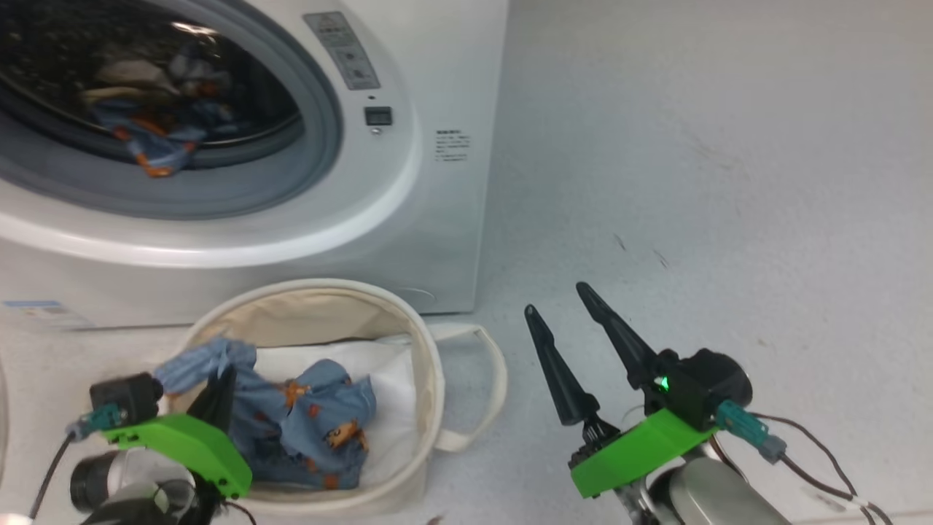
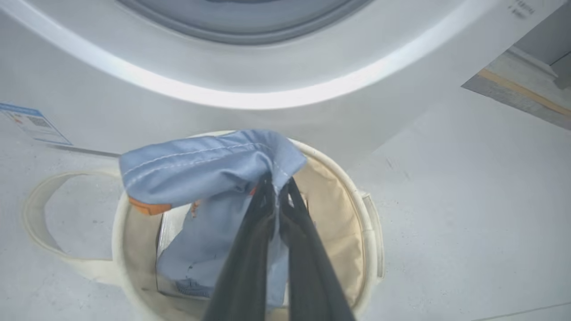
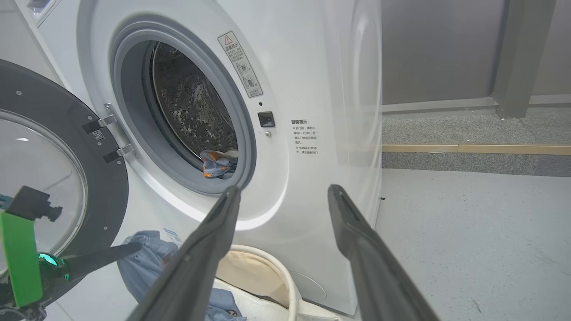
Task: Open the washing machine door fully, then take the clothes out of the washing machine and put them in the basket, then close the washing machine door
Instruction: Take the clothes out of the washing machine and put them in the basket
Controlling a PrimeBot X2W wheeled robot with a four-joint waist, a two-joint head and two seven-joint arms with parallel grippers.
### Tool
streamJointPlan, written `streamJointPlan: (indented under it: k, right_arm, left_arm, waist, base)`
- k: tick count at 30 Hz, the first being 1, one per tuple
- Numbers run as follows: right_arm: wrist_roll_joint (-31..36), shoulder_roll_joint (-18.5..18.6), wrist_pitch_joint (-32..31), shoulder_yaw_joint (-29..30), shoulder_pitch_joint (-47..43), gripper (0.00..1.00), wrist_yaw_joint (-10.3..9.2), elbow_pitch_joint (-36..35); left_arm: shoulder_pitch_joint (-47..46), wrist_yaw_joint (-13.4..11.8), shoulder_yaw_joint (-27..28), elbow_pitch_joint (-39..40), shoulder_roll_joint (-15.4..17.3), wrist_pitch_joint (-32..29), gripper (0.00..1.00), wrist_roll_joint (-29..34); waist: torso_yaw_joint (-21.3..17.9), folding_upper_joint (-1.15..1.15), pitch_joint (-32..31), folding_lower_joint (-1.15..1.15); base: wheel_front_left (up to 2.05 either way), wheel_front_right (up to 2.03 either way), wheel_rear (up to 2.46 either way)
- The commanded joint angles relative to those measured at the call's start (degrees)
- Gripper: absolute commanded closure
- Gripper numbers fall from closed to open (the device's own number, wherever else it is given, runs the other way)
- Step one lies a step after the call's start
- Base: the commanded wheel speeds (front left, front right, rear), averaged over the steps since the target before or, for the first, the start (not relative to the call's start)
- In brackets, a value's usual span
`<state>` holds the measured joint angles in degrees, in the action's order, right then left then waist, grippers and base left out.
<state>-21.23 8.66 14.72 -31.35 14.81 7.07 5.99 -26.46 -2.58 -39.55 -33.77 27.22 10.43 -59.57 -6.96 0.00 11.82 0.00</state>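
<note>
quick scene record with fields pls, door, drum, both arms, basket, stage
door: washing machine door swung wide open
drum: clothes lying at the front of the washing machine opening
left arm: left pincer shut on blue garment, over the basket
right arm: right pincer open, holding nothing, above the floor beside the basket
basket: blue garment hangs into it, over a white sheet
stage: unloading under way, door not yet closed

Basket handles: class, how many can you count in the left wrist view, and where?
2. One loop handle lies spread on the floor left of the basket; the other hangs close against its right wall.
</note>
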Motion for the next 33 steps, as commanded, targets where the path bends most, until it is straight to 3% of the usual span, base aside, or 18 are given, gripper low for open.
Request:
streamJointPlan:
  k: [1, 5, 9, 10, 11, 15, 21, 33]
  right_arm:
    - [0.39, -0.08, 0.28, -1.22, 1.43, 0.0, 0.42, -2.07]
    - [0.91, 0.4, 0.28, -1.1, 2.11, 0.0, 0.42, -2.47]
    - [1.9, 0.77, 0.28, 0.47, 2.59, 0.0, 0.42, -3.37]
    - [2.17, 0.8, 0.28, 0.88, 2.69, 0.0, 0.42, -3.58]
    - [2.41, 0.8, 0.28, 1.26, 2.8, 0.0, 0.42, -3.82]
    - [3.18, 0.69, 0.28, 2.76, 2.95, 0.0, 0.42, -4.7]
    - [3.8, 0.61, 0.28, 5.02, 2.33, 0.0, 0.42, -5.15]
    - [3.13, 0.58, 0.28, 5.52, 1.45, 0.0, 0.42, -4.11]
  left_arm:
    - [-4.08, 0.96, 2.38, -1.8, 0.8, 1.54, 1.0, 0.49]
    - [-7.51, 4.59, 3.6, -13.8, -3.24, 3.76, 1.0, 0.6]
    - [-10.73, 6.51, 5.28, -22.56, -5.73, 4.46, 1.0, 1.65]
    - [-11.32, 6.75, 5.71, -24.35, -6.21, 4.5, 0.69, 1.97]
    - [-11.71, 6.89, 6.01, -26.01, -6.65, 4.52, 0.01, 2.44]
    - [-12.73, 7.69, 6.15, -30.85, -8.3, 4.54, 0.0, 4.37]
    - [-12.52, 8.87, 9.97, -29.95, -9.12, 4.56, 0.0, 7.49]
    - [-7.88, 9.78, 18.83, -15.57, -9.15, 4.56, 0.0, 19.65]
  waist:
    - [-1.42, 0.0, 1.53, 0.0]
    - [-3.14, 0.0, 4.02, 0.0]
    - [-4.86, 0.0, 6.46, 0.0]
    - [-5.22, 0.0, 6.92, 0.0]
    - [-5.59, 0.0, 7.32, 0.0]
    - [-6.41, 0.0, 8.15, 0.0]
    - [-5.7, 0.0, 7.83, 0.0]
    - [-1.79, 0.0, 4.36, 0.0]
  base:
    - [0.0, 0.0, 0.0]
    - [0.0, 0.0, 0.0]
    - [0.0, 0.0, 0.0]
    - [0.0, 0.0, 0.0]
    - [0.0, 0.0, 0.0]
    - [0.0, 0.0, 0.0]
    - [0.0, 0.0, 0.0]
    - [0.0, 0.0, 0.0]
